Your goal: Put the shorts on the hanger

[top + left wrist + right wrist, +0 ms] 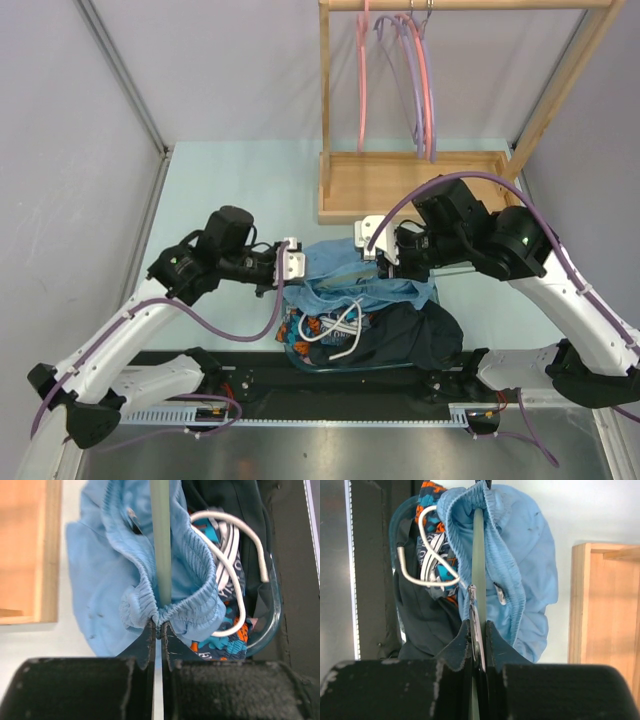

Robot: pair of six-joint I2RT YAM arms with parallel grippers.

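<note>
The light blue shorts (350, 285) hang bunched between my two grippers, above a clear tub. In the left wrist view the sage hanger (161, 540) runs as a straight bar through the shorts' (100, 580) ribbed waistband. My left gripper (297, 262) (157, 625) is shut on the waistband's edge, right at the end of the bar. My right gripper (368, 248) (478, 625) is shut on the hanger (478, 545) next to its metal hook (471, 595), with the shorts (530, 580) draped over the bar beyond. The hanger can be seen between the grippers in the top view.
The clear tub (300, 362) below holds a blue-and-orange patterned garment (305, 325), a black garment (420, 335) and a white curved piece (340, 330). A wooden rack (420, 185) stands behind, with pink (362, 80) and purple (415, 70) hangers on its rail.
</note>
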